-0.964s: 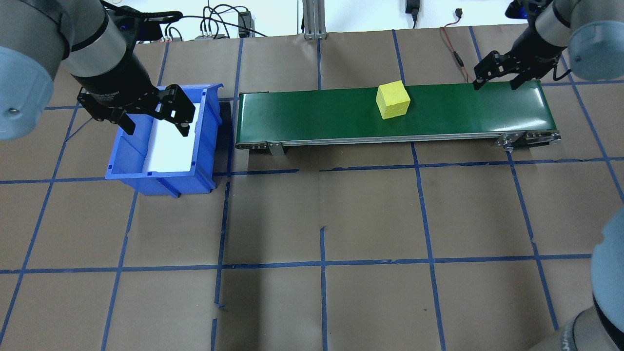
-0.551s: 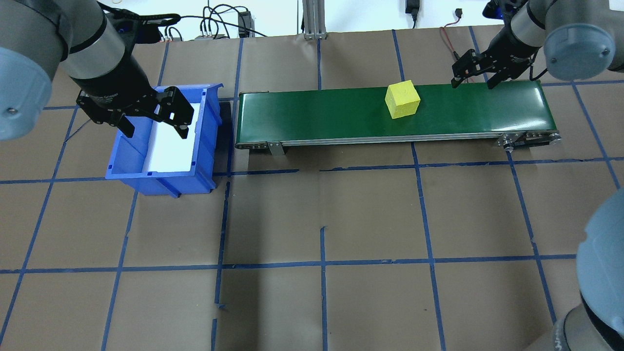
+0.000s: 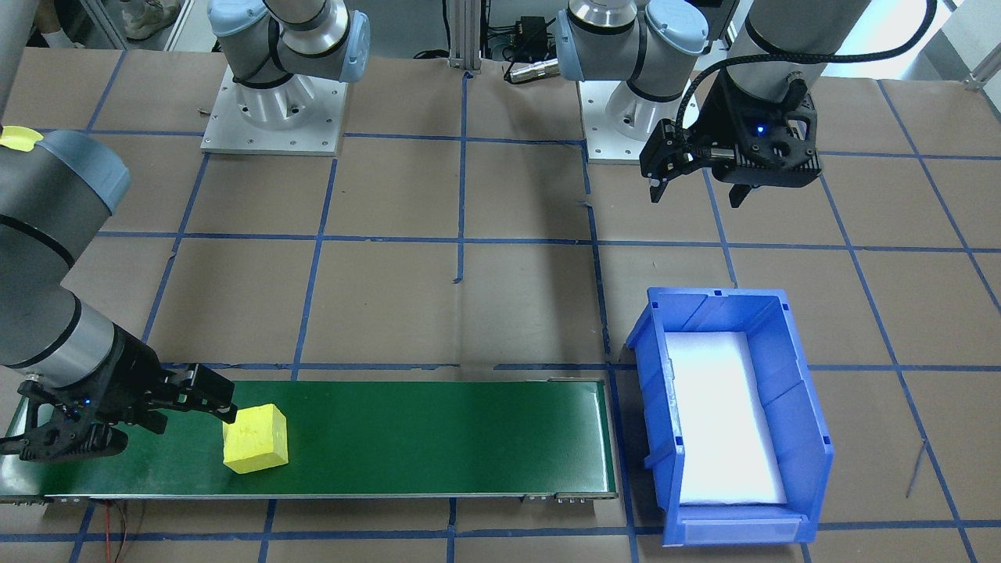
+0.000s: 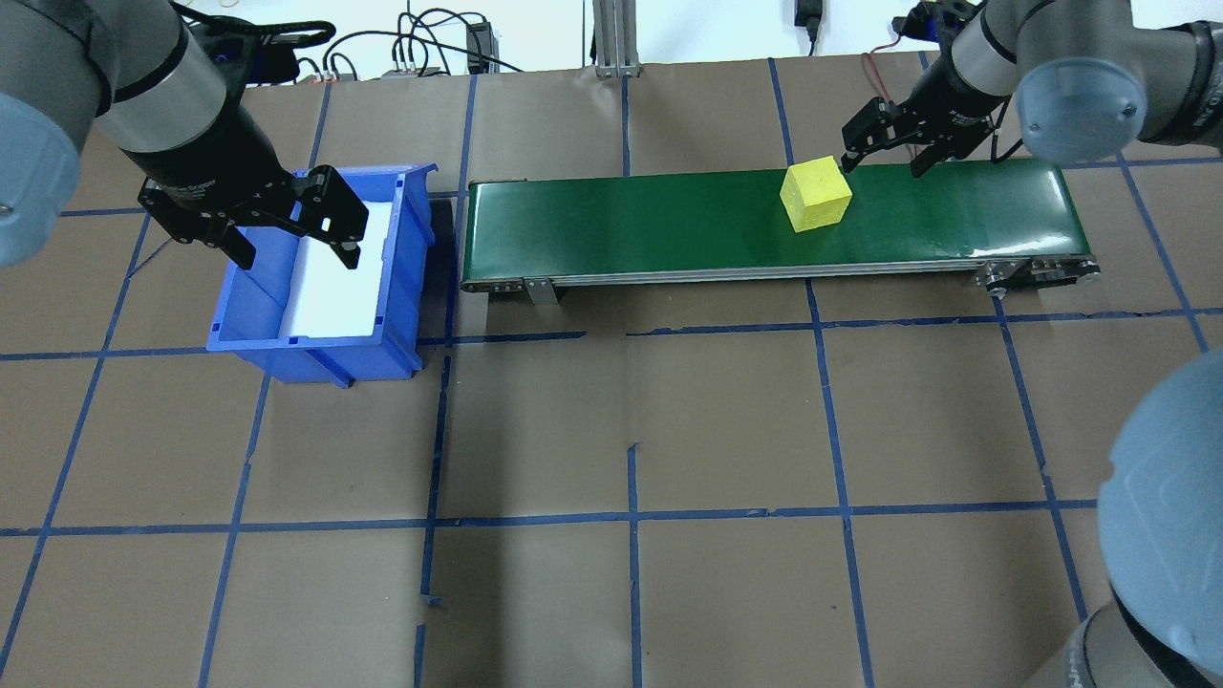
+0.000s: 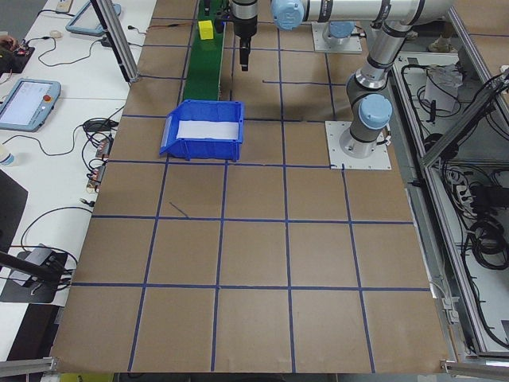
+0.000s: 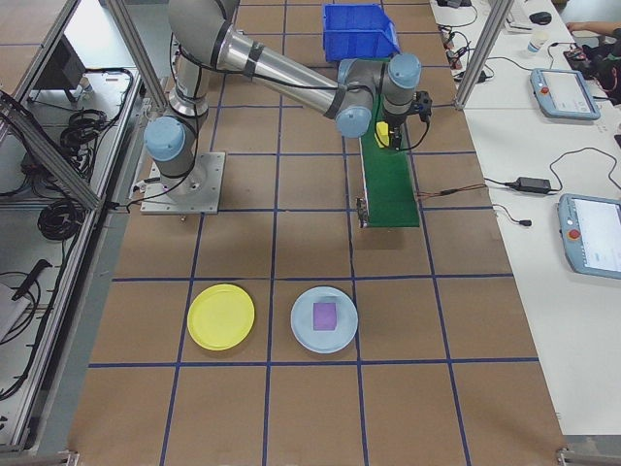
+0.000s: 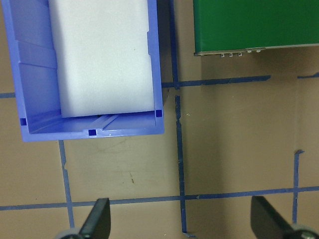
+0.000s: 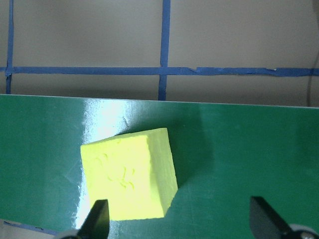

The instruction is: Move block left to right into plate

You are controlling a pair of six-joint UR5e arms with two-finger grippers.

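One yellow block [image 3: 255, 449] appears in the front-facing view, lying on the green conveyor belt [image 3: 391, 438] with my right end effector [image 3: 117, 418] just beside it, fingers spread wide and empty; my left end effector [image 3: 696, 191] hangs wide and empty on the robot's side of the blue bin [image 3: 798, 407].

Overhead: over the last second the block [image 4: 815, 195] has ridden rightward along the belt [image 4: 669, 220] while my right end effector [image 4: 884, 153] has swung left to meet it. My judgement is that the grasp is about to begin.

Right exterior: the yellow plate [image 6: 221, 316] lies on the surface well apart from the belt, empty; a pale blue plate [image 6: 325, 318] just beside it carries a purple block [image 6: 324, 315].

Right wrist: the block [image 8: 130, 180] is a bright, slightly rough-faced cube, skewed to the belt edge, sitting toward my left finger [image 8: 97, 219] rather than centred.
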